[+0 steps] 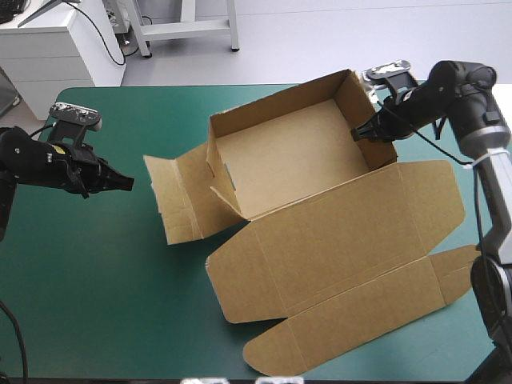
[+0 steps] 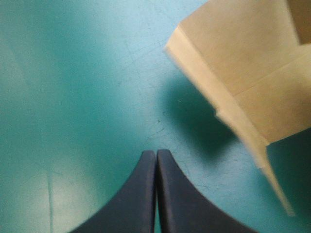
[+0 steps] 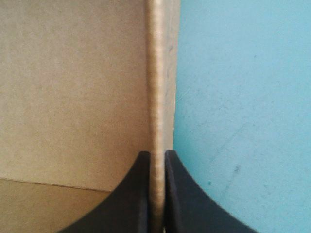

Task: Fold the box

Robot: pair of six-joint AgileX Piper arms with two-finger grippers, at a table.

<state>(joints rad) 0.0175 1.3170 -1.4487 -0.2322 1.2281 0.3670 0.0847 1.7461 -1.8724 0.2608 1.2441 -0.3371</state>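
Clenched right claw (image 3: 156,153), gripping the top edge of the box's (image 1: 292,156) right wall (image 3: 156,92), one black finger inside the tray and the other outside, above the teal-green table (image 3: 243,121). Empty left claw (image 2: 156,151), black fingers pressed together tip to tip, high over bare table near its left edge, pointed toward the box and well apart from it. Nearest board to that claw: a loose side flap (image 2: 243,82), ahead of the tips and off to one side, casting a shadow on the table. Small yellow label (image 1: 56,149) on the left arm, print too small to read. Box toward the far right of the table, as an open tray with walls raised. Lid (image 1: 344,240) flat toward the near edge, front flap and side tabs spread out. Plain brown board on every visible face.
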